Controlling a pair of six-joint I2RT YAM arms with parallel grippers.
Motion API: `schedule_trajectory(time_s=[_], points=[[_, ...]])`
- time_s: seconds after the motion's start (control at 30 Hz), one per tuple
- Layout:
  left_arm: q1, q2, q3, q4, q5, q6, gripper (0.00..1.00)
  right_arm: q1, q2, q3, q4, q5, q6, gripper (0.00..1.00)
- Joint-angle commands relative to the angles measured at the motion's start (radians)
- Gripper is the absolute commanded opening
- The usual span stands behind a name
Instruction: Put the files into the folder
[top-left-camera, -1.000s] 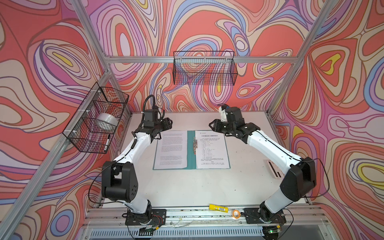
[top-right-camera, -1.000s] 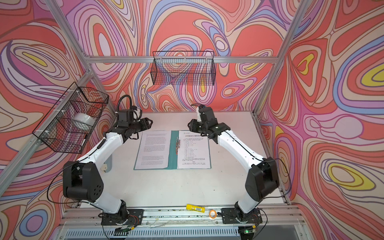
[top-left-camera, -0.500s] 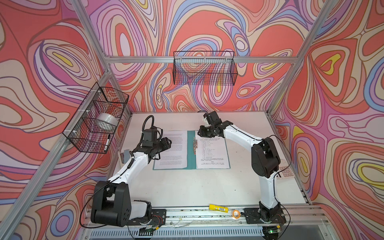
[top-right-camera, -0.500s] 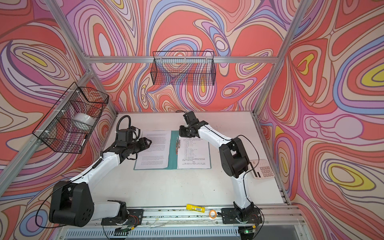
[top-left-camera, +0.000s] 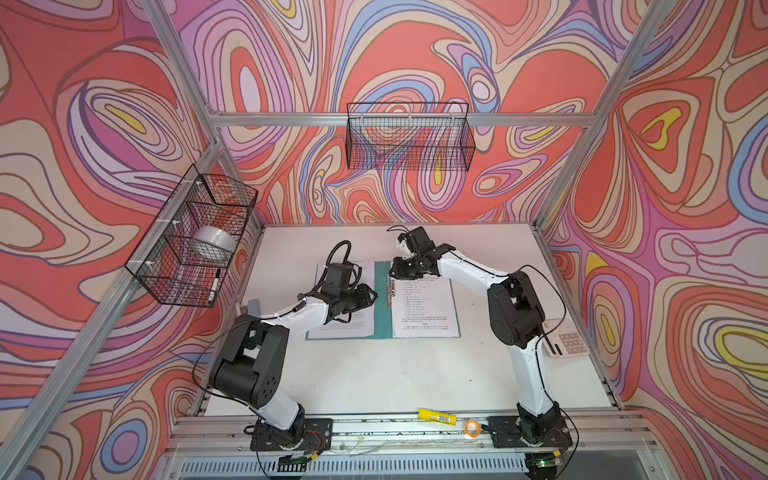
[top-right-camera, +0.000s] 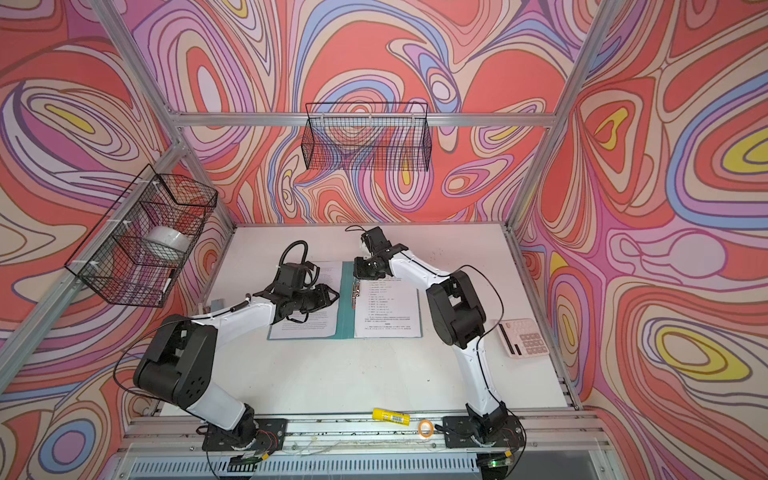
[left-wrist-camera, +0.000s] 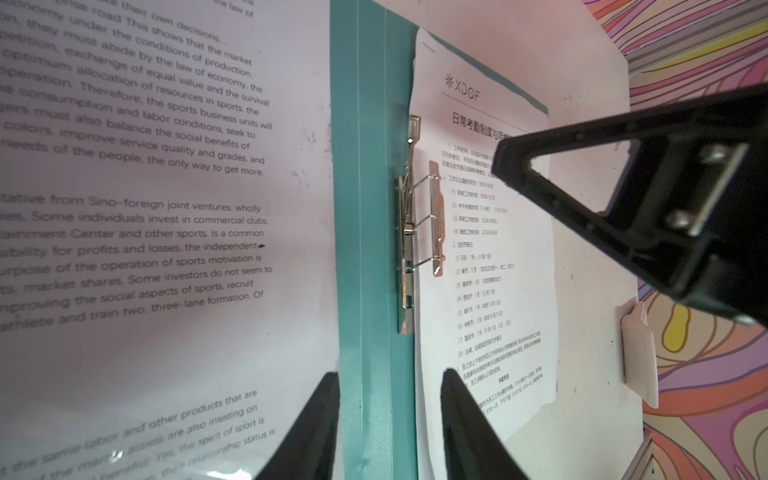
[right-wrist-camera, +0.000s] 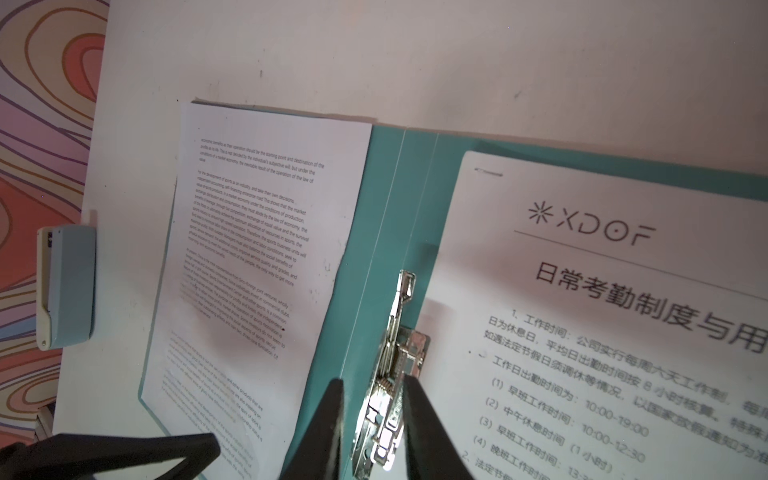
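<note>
the white desk (top-left-camera: 374, 374) carries the folder (top-left-camera: 383, 320), which lies open and flat near its middle, teal inside facing up. the files (top-right-camera: 386, 309) both rest on it, one on each half. the right sheet (top-left-camera: 424, 307) lies on the right cover with its inner edge at the spine. the left sheet (top-left-camera: 353, 328) lies loose on the left cover, well clear of any fastening.

the left pincer (left-wrist-camera: 389, 376) hovers low over the inner edge of the left sheet, just beside the spine. its fingers are apart and it is released, grasping nothing. the right pincer (right-wrist-camera: 374, 380) is down at the far end of the spine, with a finger on either side of the metal clip (right-wrist-camera: 395, 361). i cannot tell whether it actually pinches the clip. the clip's bar reaches over the edge of the right sheet, but the pictures do not show whether it presses down on the paper.

by my reading the task is about halfway. the folder is open and the paper is inside its outline. what seems left is to bring the left sheet across onto the right one, fasten both under the clip, and fold the cover shut.
</note>
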Motion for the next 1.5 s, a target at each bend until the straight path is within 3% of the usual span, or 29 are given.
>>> schedule_trajectory(time_s=[0.0,0.3,1.07,1.27,1.47], points=[[0.004,0.037,0.017,0.047,-0.006,-0.013,0.39,0.001,0.026,0.024,0.004,-0.021,-0.036,0.26],[0.004,0.122,0.012,0.102,0.006,-0.019,0.37,0.000,0.042,0.017,0.039,-0.071,-0.071,0.26],[0.004,0.172,0.000,0.112,0.006,0.004,0.30,-0.023,0.148,0.112,0.009,-0.026,-0.125,0.25],[0.004,0.179,-0.003,0.121,0.009,0.001,0.29,-0.039,0.150,0.102,0.058,-0.083,-0.123,0.37],[0.004,0.188,-0.007,0.125,0.008,0.001,0.28,-0.046,0.155,0.110,0.093,-0.142,-0.123,0.36]])
